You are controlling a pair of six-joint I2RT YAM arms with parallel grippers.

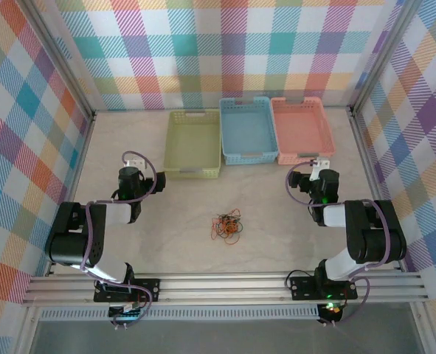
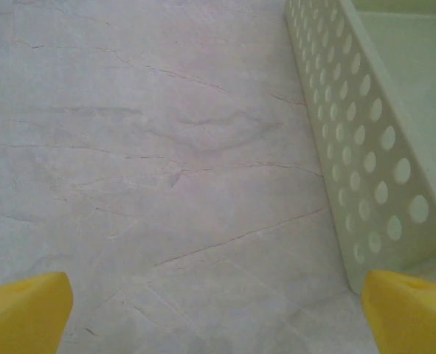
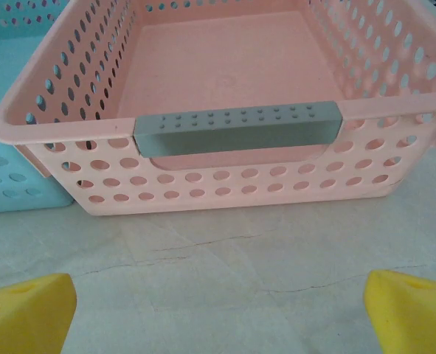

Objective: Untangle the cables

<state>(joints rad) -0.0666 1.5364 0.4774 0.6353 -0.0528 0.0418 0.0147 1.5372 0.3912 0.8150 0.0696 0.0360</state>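
Untangling the cables (image 1: 229, 226) looks not yet started; next, I think, one arm must reach in and pinch just one. Well to the left of the cables and farther back sits the left gripper (image 1: 133, 159), arm folded low, yellow fingers (image 2: 26, 310) spread wide and empty. The cables lie in one knotted bunch on the table (image 1: 173, 236), nothing touching them. Well to the right of the cables and farther back sits the right gripper (image 1: 318, 165), also spread wide and empty.
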